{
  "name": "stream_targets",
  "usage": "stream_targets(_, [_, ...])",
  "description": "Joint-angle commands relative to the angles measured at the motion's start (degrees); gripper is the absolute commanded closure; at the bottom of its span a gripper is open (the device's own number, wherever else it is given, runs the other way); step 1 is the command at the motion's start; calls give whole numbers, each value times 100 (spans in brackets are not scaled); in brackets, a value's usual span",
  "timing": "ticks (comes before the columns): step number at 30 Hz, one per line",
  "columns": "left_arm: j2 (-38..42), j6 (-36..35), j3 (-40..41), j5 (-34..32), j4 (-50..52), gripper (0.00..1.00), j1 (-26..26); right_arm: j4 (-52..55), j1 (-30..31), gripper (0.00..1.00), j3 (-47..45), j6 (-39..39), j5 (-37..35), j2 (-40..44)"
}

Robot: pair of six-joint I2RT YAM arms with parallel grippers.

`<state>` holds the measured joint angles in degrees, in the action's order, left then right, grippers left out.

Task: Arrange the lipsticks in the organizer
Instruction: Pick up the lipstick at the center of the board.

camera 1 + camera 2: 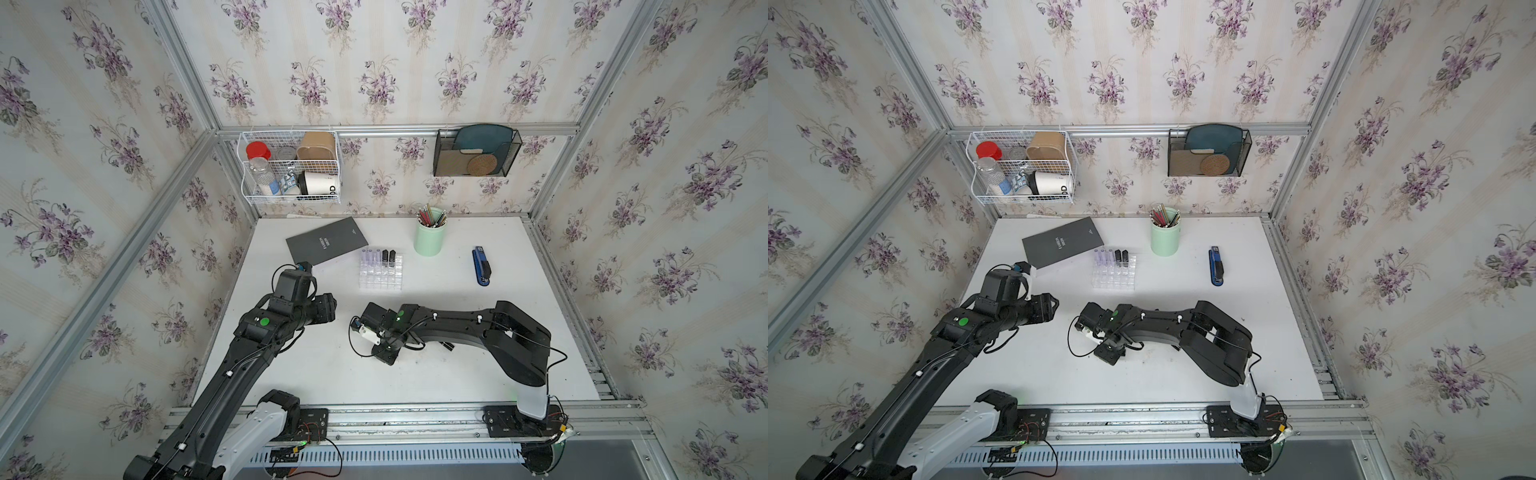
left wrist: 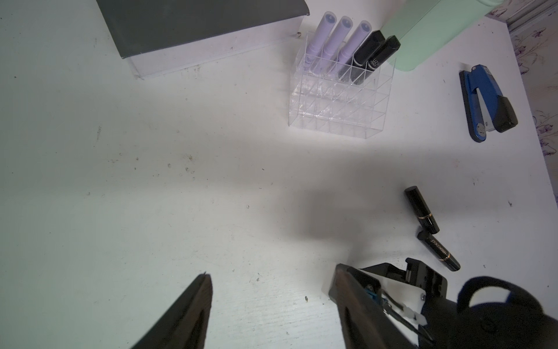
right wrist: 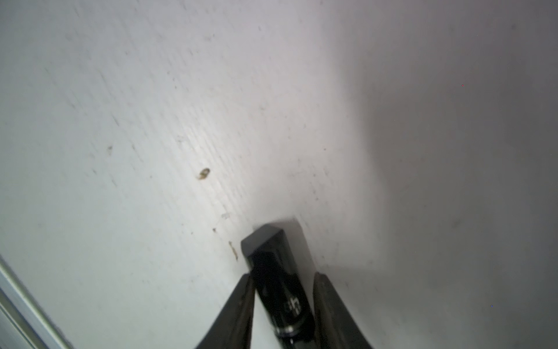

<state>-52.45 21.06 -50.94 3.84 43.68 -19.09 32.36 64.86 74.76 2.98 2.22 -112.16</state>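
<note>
White table (image 3: 151, 121) — right hand (image 3: 282, 278) closes around lipstick (image 3: 271, 263), hidden in top views.

In both top views the right arm (image 1: 453, 326), lying across the lower middle of the frame, covers its own fingertips, and I cannot make out the two loose black lipsticks (image 2: 421, 214) there. The left arm (image 1: 286, 316), lower left, hides its fingers too. The organizer (image 1: 380, 276), just below centre, is too small for counting cells, and the dark booklet (image 1: 327, 246) has unreadable lettering. In the right wrist view the black lipstick (image 3: 274, 272) between the right gripper's fingers is blurred, its print illegible, and runs off the frame. In the left wrist view the mint cup (image 2: 428, 33), the booklet and the spread left gripper (image 2: 271, 272) are cropped.
</note>
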Motion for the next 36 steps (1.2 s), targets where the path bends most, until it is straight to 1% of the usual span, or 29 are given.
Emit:
stream_targets(1, [4, -22, -39, 18, -57, 36, 8, -39, 0, 69, 90, -89, 18, -72])
stream_targets(5, [-16, 20, -31, 23, -45, 44, 2, -224, -13, 79, 59, -442, -5, -87])
stream_targets(6, [-45, 21, -35, 54, -11, 49, 2, -267, -28, 82, 45, -571, 16, -59])
stream_targets(8, [-120, 12, -17, 196, 86, 57, 2, -466, -134, 87, -65, -883, 131, 120])
stream_targets(10, [-161, 96, 2, 414, 216, 61, -13, -806, -371, 90, -281, -1318, 367, 482])
stream_targets(12, [-23, 254, 145, 714, 128, 61, -23, -1282, -726, 91, -599, -1807, 761, 964])
stream_targets(14, [283, 428, 400, 1185, -280, 57, -32, -2029, -1129, 91, -1081, -2296, 1451, 1568])
stream_targets(15, [465, 537, 572, 1538, -614, 53, -47, -2583, -1289, 90, -1393, -2556, 1898, 1878])
stream_targets(16, [618, 702, 794, 2062, -1051, 48, -73, -3163, -1448, 89, -1692, -2830, 2337, 2200])
stream_targets(18, [901, 1205, 1235, 2820, -1986, 39, -201, -4416, -1723, 88, -2229, -3460, 3149, 2700])
stream_targets(19, [993, 1472, 1435, 3049, -2423, 37, -285, -4905, -1855, 87, -2399, -3787, 3453, 2864])
stream_targets(21, [1078, 1888, 1711, 3374, -3159, 35, -458, -5711, -2071, 87, -2642, -4299, 3838, 3087])
stream_targets(23, [1046, 2220, 1890, 3625, -3872, 34, -705, -6451, -2237, 87, -2818, -4781, 4071, 3191])
stream_targets(24, [1020, 2316, 1929, 3651, -4141, 34, -860, -6794, -2293, 87, -2881, -5030, 4166, 3199])
stream_targets(27, [817, 2328, 1942, 3759, -4571, 35, -1226, -7583, -2337, 87, -2940, -5552, 4381, 3152])
stream_targets(29, [665, 2372, 1955, 3871, -4869, 38, -1294, -7953, -2329, 87, -2996, -5791, 4462, 3095])
stream_targets(31, [575, 2374, 1917, 3970, -5099, 44, -1307, -8062, -2329, 87, -3037, -5877, 4471, 3069])
stream_targets(32, [559, 2343, 1883, 3993, -5147, 49, -1310, -8116, -2331, 87, -3063, -5893, 4472, 3077])
stream_targets(33, [533, 2297, 1847, 3969, -5170, 52, -1314, -8182, -2330, 87, -3085, -5925, 4482, 3085])
stream_targets(36, [410, 2188, 1724, 3968, -5218, 55, -1316, -8280, -2331, 87, -3115, -5992, 4521, 3074])
